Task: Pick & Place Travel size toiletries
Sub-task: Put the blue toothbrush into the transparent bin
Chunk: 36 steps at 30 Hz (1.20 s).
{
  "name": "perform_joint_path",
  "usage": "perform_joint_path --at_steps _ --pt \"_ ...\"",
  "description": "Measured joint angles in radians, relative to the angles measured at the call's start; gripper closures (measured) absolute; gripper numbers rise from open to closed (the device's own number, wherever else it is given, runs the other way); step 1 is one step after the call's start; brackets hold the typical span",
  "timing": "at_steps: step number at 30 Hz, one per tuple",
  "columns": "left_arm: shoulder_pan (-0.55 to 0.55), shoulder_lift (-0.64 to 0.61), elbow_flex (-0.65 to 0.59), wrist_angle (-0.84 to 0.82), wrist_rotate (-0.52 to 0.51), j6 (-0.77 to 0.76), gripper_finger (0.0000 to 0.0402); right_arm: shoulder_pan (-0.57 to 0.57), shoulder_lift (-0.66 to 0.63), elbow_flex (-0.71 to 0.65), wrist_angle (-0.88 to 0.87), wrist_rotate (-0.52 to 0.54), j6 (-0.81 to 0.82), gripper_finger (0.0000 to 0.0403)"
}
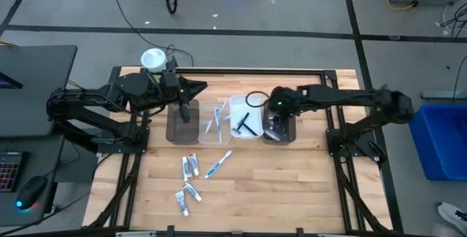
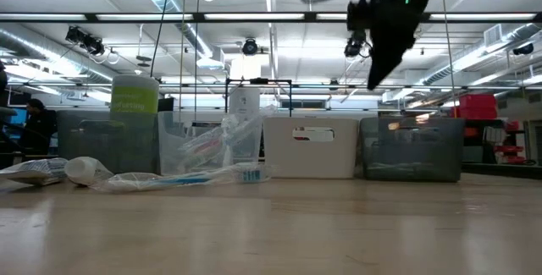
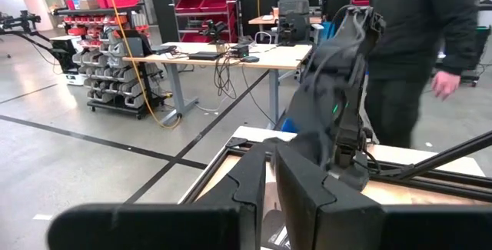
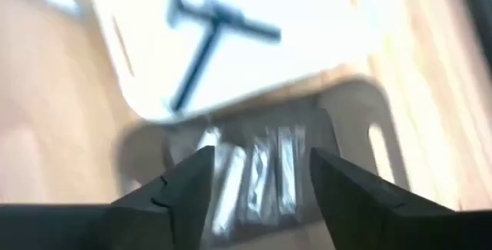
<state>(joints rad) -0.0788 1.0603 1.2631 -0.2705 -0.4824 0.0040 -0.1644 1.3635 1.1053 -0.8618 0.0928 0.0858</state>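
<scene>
A: Where is the right gripper (image 1: 275, 120) found?

B: It is held over the dark tray (image 1: 280, 133) at the right end of the tray row, with its jaws spread apart and nothing between them. In the right wrist view its fingers (image 4: 184, 185) are seen parted above silvery tubes (image 4: 261, 175) lying side by side in that dark tray (image 4: 384, 146).

A: And the left gripper (image 1: 184, 111)?

B: It is kept above the smoky tray (image 1: 181, 125) at the left end of the row. Its jaws are drawn nearly together, and no item is seen between them.

A: How are the toiletries laid out?

B: Two black razors are lying in the white tray (image 1: 245, 115), just left of the dark one. Blue-white toothbrushes (image 1: 214, 122) are leaning in the clear tray (image 1: 214, 127) between the smoky and white trays. On the bare wood nearer than the trays, one toothbrush (image 1: 218, 164) is lying at a slant. Just left of it, two toothpaste tubes (image 1: 190, 167) are side by side. Nearer still, more tubes (image 1: 187, 195) are scattered.

A: Is anything else noted?

B: A green-white canister (image 1: 153, 60) is standing at the far left corner of the table (image 1: 292, 186). In the left wrist view a person in dark clothing (image 3: 419, 35) is seen beyond the table.
</scene>
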Motion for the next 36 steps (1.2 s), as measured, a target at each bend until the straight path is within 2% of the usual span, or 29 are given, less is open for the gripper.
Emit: perform_joint_path --at_steps 7,16,25,36 --pt "0.0 0.0 0.0 0.0 0.0 0.0 0.0361 0.082 -0.107 0.0 0.135 0.003 0.093 0.0251" --pt "0.0 0.0 0.0 0.0 0.0 -0.007 0.0361 0.269 -0.122 0.0 0.384 0.002 0.124 0.0321" --pt "0.0 0.0 0.0 0.0 0.005 -0.01 0.0361 0.371 -0.122 0.001 0.699 0.0 0.141 0.0336" --pt "0.0 0.0 0.0 0.0 0.005 -0.024 0.0361 0.366 -0.133 0.001 0.73 0.002 0.131 0.0339"
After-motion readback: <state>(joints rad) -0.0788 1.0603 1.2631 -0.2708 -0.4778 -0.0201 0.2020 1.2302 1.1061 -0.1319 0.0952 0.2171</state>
